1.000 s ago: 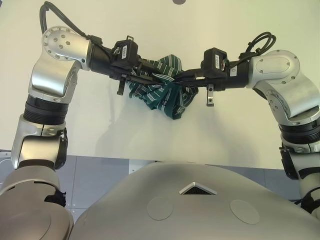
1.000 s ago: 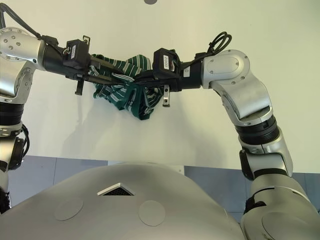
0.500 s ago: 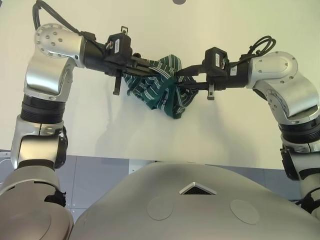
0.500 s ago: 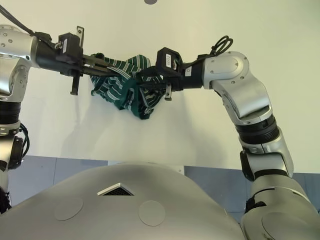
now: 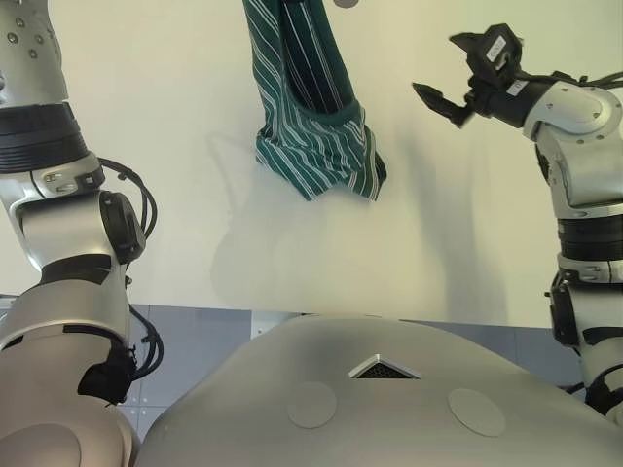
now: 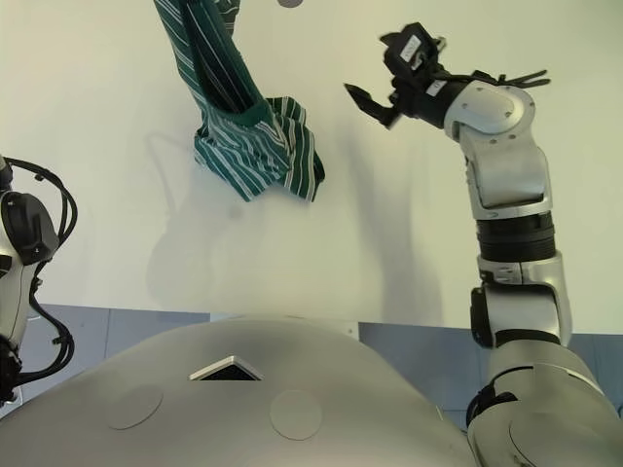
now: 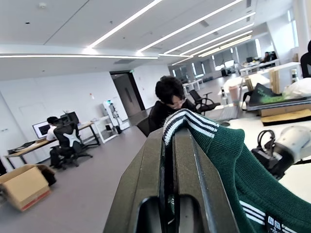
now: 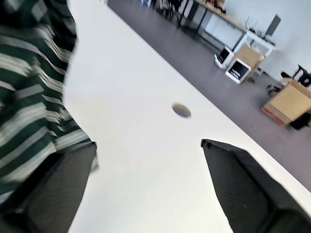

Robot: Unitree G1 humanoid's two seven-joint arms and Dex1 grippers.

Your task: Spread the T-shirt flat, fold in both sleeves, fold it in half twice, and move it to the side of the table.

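the left gripper [image 7: 172, 127], clamped on the t-shirt [image 5: 313, 136], has hoisted it up from the table [image 5: 506, 214]; the right gripper [image 5: 435, 66] has let go, gaping empty beside the t-shirt.

Left claw [image 7: 173, 135] clamped, right claw [image 8: 148, 143] agape

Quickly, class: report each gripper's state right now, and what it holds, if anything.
Left gripper: shut on the T-shirt.
Right gripper: open, holding nothing.
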